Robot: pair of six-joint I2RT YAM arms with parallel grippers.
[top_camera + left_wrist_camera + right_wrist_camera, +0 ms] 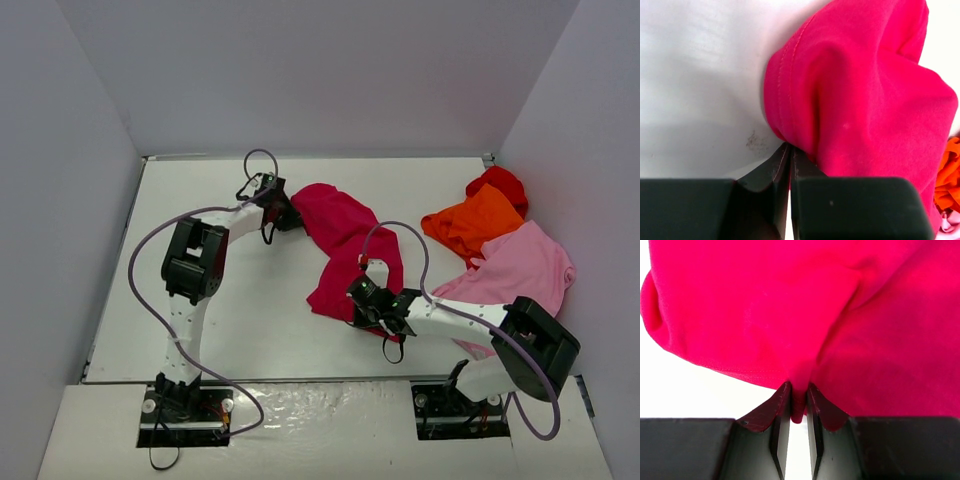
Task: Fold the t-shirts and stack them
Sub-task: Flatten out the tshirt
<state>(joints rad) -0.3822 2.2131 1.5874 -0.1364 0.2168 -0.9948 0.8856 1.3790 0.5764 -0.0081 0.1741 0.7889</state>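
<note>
Near centre of the worktop [250, 290]: right tool [797, 390] pinched almost closed on a fold at the near hem of the crimson t-shirt [345, 240]. Light pink t-shirt [520, 265] lies just right, unfolded. Crimson cloth is bunched, running diagonally toward far left. Far end: left tool [790, 147] clamped on the stitched edge. Opposite-end holds look meant for stretching it flat before folding. Far right: orange t-shirt [475, 222], bright red t-shirt [500, 183] behind it, touching.

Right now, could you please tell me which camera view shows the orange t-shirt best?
Top external: nearly all of the crumpled orange t-shirt shows there. Left wrist catches only a sliver at its right edge; right wrist shows none.
</note>
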